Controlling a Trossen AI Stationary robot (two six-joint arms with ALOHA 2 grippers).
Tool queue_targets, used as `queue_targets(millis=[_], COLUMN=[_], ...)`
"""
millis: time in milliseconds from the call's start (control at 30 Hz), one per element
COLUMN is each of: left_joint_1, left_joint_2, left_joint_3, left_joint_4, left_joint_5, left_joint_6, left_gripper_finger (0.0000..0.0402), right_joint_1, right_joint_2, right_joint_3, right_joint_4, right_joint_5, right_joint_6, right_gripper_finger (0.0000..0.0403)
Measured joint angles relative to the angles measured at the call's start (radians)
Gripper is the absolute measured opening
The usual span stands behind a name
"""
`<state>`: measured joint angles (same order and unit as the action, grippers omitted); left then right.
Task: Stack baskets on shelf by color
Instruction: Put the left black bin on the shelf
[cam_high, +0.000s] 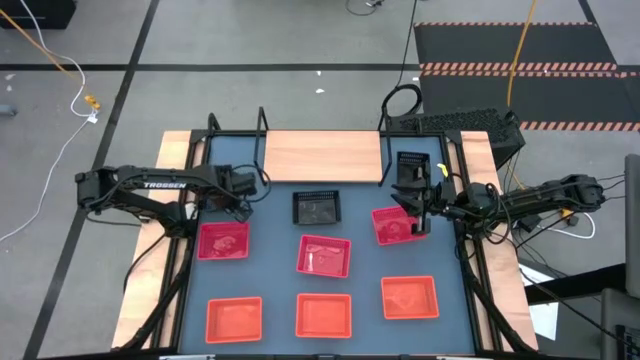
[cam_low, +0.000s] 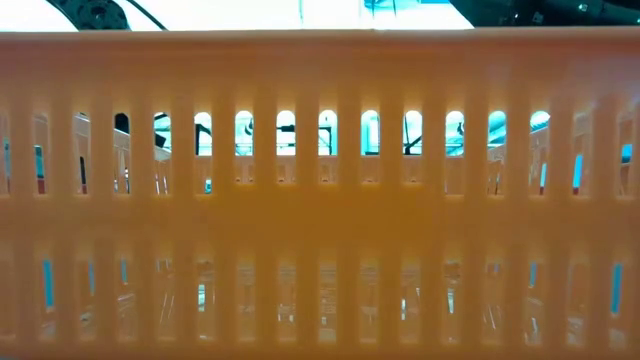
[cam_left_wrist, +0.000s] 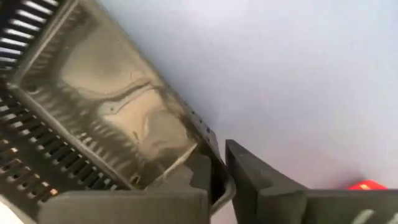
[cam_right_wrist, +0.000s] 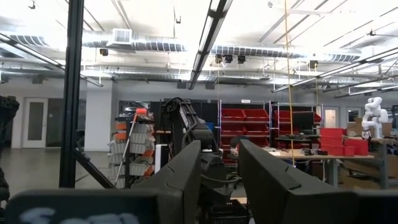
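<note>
The wooden shelf (cam_high: 322, 156) stands bare at the table's back. The left gripper (cam_left_wrist: 217, 180) pinches only a black basket (cam_left_wrist: 93, 99)'s thin rim, so it may tilt or slip when lifted; the right gripper (cam_high: 418, 200)'s state I cannot tell

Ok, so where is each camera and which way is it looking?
High view: above the table, looking straight down at the shelf, the baskets and both arms.
Low view: at table-top height, facing level across; an orange basket fills it, and parts of the robot arms show above its rim.
Left wrist view: on the left arm, looking down at the tabletop; the left gripper pinches a black basket.
Right wrist view: on the right arm, facing level into the room; the right gripper shows.
Shared: the high and left wrist views both show the tabletop and left gripper.
</note>
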<state>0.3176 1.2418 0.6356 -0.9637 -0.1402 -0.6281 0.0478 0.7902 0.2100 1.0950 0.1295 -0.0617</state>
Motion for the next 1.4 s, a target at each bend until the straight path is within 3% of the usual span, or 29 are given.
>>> queue_targets(millis=[167,300,467,633,800,933,1167,1400], left_joint_1=[-0.002,-0.032,-0.082,-0.111,-0.111,-0.111,-0.109,-0.102], left_joint_2=[-0.008,-0.033,-0.063,-0.065,-0.040,0.011,0.194,0.451], left_joint_3=[0.052,0.154,0.347,0.584,0.793,0.895,0.989,1.009], left_joint_4=[-0.052,-0.186,-0.380,-0.481,-0.394,-0.235,0.003,0.018], left_joint_5=[-0.014,-0.082,-0.185,-0.286,-0.377,-0.389,-0.388,-0.349], left_joint_6=[0.000,-0.015,-0.074,-0.080,-0.037,0.066,0.238,0.254], left_gripper_finger=[0.0040,0.0053,0.0023,0.0022,0.0032,0.0023,0.0028,0.0029], right_joint_1=[0.000,0.000,0.000,0.000,0.000,0.000,0.000,0.000], right_joint_2=[0.000,0.000,0.000,0.000,0.000,0.000,0.000,0.000], right_joint_3=[0.000,0.000,0.000,0.000,0.000,0.000,0.000,0.000], right_joint_4=[0.000,0.003,0.003,0.000,0.014,0.045,0.068,0.060], right_joint_5=[0.000,0.000,0.000,0.000,0.000,0.000,0.002,0.002], right_joint_6=[0.014,0.023,0.031,0.032,0.033,0.033,0.051,0.080], right_gripper_finger=[0.0105,0.0105,0.0105,0.0105,0.0105,0.0105,0.0105,0.0105])
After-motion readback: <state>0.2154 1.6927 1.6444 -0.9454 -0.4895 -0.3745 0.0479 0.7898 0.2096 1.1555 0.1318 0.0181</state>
